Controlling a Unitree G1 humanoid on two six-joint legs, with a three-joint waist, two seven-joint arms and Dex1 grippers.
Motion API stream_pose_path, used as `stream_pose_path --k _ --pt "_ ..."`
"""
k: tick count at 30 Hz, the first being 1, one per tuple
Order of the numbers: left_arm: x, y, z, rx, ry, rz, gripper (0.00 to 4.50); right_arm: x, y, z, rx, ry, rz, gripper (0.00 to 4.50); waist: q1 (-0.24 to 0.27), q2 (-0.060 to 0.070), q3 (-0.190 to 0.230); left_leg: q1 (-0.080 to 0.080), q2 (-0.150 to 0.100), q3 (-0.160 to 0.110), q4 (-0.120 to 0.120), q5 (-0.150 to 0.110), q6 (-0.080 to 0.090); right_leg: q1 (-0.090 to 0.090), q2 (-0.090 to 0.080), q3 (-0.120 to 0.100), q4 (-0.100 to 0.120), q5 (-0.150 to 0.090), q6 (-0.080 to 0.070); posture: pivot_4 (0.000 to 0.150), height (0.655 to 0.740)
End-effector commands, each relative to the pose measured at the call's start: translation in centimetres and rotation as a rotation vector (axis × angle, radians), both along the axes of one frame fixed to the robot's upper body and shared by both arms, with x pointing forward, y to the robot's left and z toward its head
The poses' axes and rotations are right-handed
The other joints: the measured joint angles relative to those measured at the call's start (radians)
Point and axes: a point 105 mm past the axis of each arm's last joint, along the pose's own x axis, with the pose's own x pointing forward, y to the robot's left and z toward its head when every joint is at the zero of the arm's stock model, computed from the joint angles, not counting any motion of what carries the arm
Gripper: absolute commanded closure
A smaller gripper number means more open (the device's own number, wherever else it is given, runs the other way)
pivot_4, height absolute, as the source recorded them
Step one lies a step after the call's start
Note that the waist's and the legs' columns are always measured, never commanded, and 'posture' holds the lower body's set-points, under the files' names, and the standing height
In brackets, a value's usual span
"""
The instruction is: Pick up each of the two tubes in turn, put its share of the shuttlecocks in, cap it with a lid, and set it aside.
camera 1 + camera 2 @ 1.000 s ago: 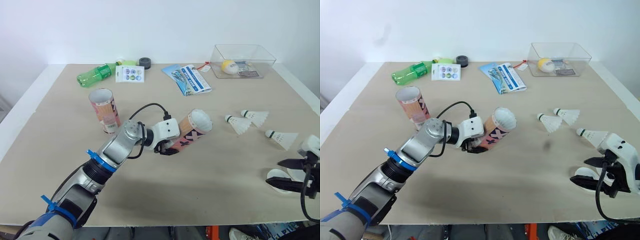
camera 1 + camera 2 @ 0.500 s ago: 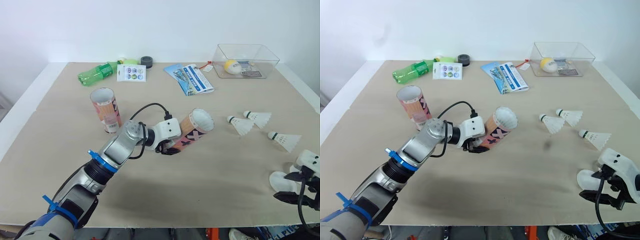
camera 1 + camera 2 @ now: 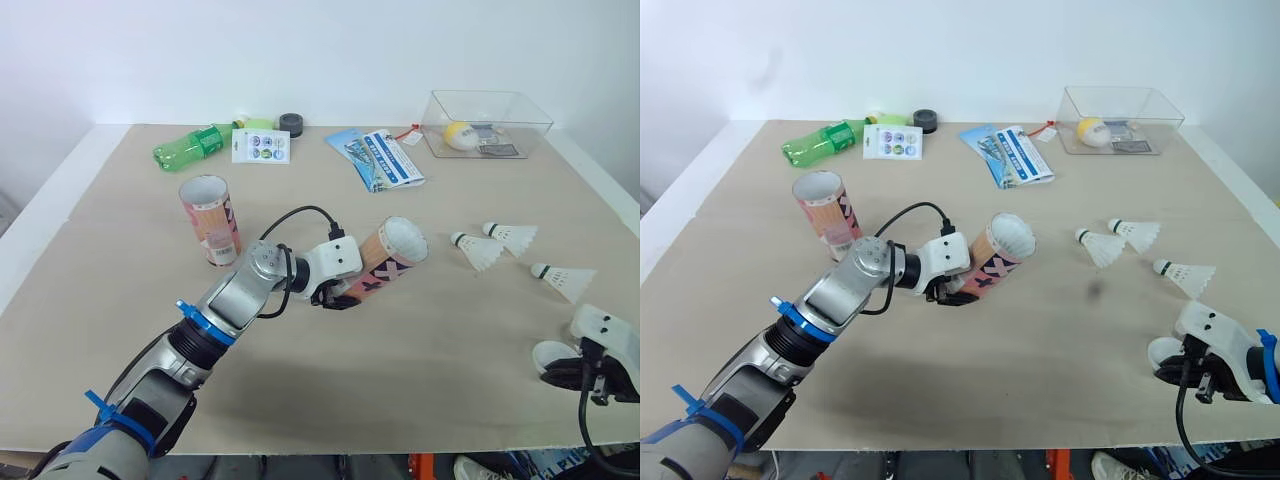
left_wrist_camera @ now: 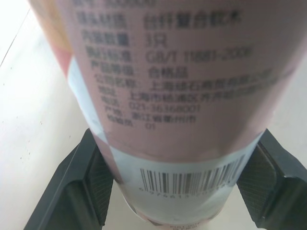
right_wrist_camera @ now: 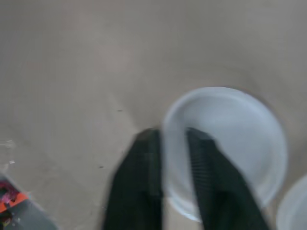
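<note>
the pink printed cardboard tube (image 3: 385, 262), held tilted over the middle of the surface (image 3: 420, 380), looks light and crushable, so the left fingers (image 4: 79, 189) clamp it low at its stiffer base end. the right fingers (image 5: 144, 167) pinch the rim of a thin, likely slippery white plastic lid (image 5: 235, 143) at the near right edge.

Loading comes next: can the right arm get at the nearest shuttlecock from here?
Probably yes: the shuttlecock lies on bare table just beyond the right hand, nothing between, though that hand grips a lid.
</note>
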Motion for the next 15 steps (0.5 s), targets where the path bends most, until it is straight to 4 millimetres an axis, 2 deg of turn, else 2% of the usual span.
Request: stream_pose_path --k 1,5,8,11,15 --pt "0.2 0.0 1.2 -0.024 -0.044 -0.004 1.53 0.3 0.1 -0.2 -0.025 -0.005 0.011 4.44 0.000 0.000 0.000 0.000 0.000 0.000 0.001 0.000 0.000 0.000 0.000 0.000 0.000 0.001 0.000 0.150 0.7400" --pt "0.4 0.1 1.2 -0.023 -0.047 0.004 1.53 0.9 0.8 0.3 -0.036 -0.040 0.053 4.44 -0.003 -0.001 0.000 0.002 0.001 0.000 0.001 0.001 0.000 0.001 0.000 0.000 0.000 0.002 -0.001 0.150 0.7400" --pt "0.5 0.2 1.2 -0.028 -0.043 0.006 1.53 2.1 2.4 1.9 -0.017 -0.118 0.130 4.44 -0.014 0.000 0.000 0.002 0.001 0.000 0.001 0.001 0.000 0.001 0.001 0.000 0.000 0.002 -0.001 0.150 0.7400" --pt "0.8 0.3 1.2 -0.037 -0.042 0.011 1.53 3.5 4.0 4.5 -0.027 -0.210 0.224 4.44 -0.018 0.003 0.000 0.001 0.001 0.001 0.000 0.001 0.000 0.000 0.001 0.000 0.000 0.002 -0.001 0.150 0.7400" --pt "1.0 0.6 0.9 -0.053 -0.035 0.012 1.53 4.8 6.0 9.3 -0.030 -0.331 0.315 4.44 -0.018 0.009 0.001 0.000 0.001 0.000 -0.001 0.001 0.000 -0.001 0.001 0.000 0.000 0.002 -0.001 0.150 0.7400"
